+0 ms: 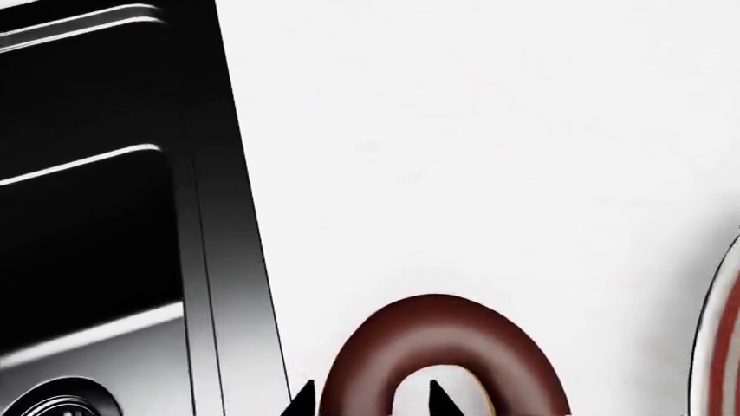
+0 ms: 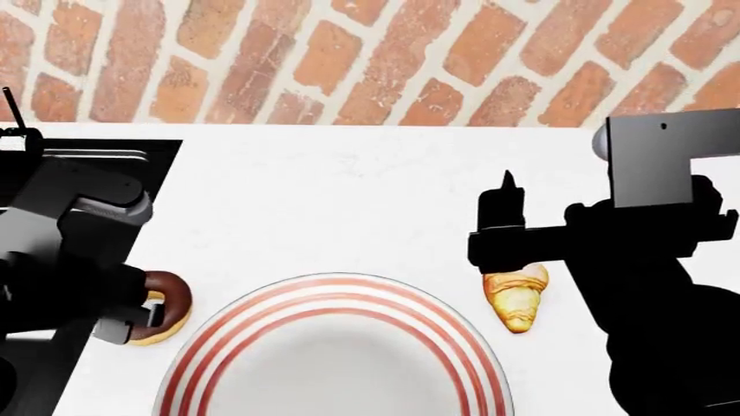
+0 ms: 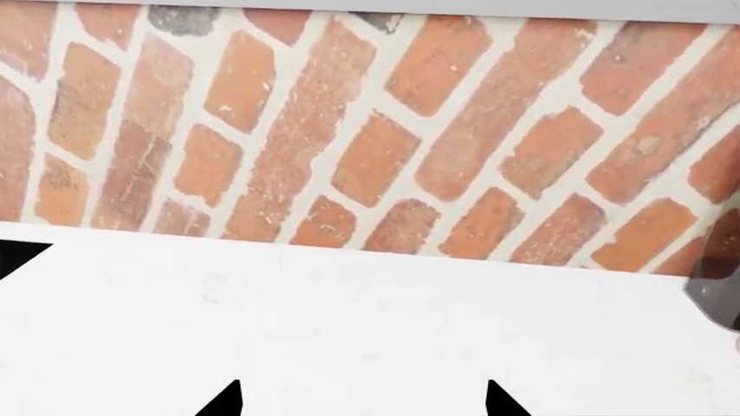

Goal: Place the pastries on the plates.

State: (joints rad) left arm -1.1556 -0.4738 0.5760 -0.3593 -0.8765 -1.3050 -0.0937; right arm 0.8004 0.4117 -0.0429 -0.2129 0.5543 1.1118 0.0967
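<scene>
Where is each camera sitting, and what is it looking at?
Head view: on the robot's head, looking down at the counter, red-ringed plate, croissant; both arms show.
Left wrist view: by the left gripper, facing the doughnut and sink; jaw tips show.
Right wrist view: by the right gripper, facing the brick wall; jaw tips show.
Shared: head and left wrist views both show the doughnut.

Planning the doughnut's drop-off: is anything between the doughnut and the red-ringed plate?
Nothing visible. The doughnut lies beside the red-ringed plate with only bare white counter between them; the left gripper straddles one side of its ring.
</scene>
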